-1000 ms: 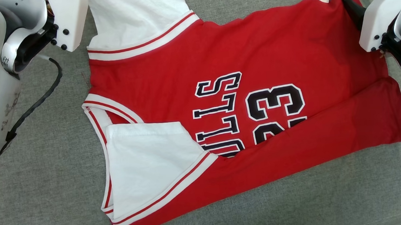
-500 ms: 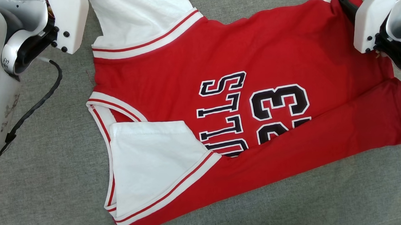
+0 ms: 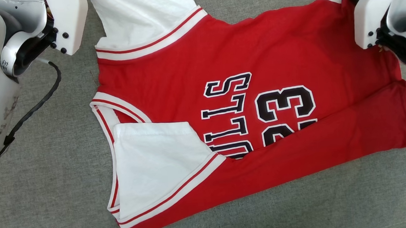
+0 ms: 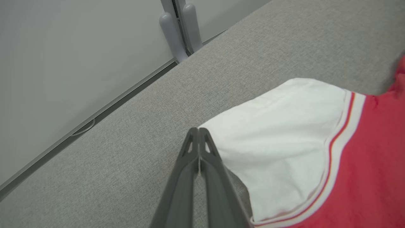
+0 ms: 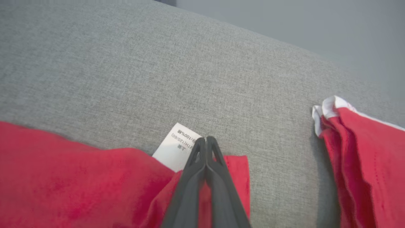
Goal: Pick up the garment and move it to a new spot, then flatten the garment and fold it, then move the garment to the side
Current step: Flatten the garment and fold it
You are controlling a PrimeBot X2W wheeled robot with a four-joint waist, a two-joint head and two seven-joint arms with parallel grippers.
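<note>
L gripper (image 4: pixel 198 132): fingers together, tips right at corner of white sleeve (image 4: pixel 278 142) of the red Bulls 23 jersey (image 3: pixel 256 53); can't tell if cloth is pinched. R gripper (image 5: pixel 206 141): fingers pressed together, clamped on jersey's red hem corner, care label (image 5: pixel 177 147) just left of tips in R wrist view. Jersey lies flat on grey fabric surface (image 3: pixel 50 182), spread btwn both grippers, near long edge folded over part of the lettering. Red cloth bunch (image 5: pixel 354 148) w/ white edge sits well right of R tips.
</note>
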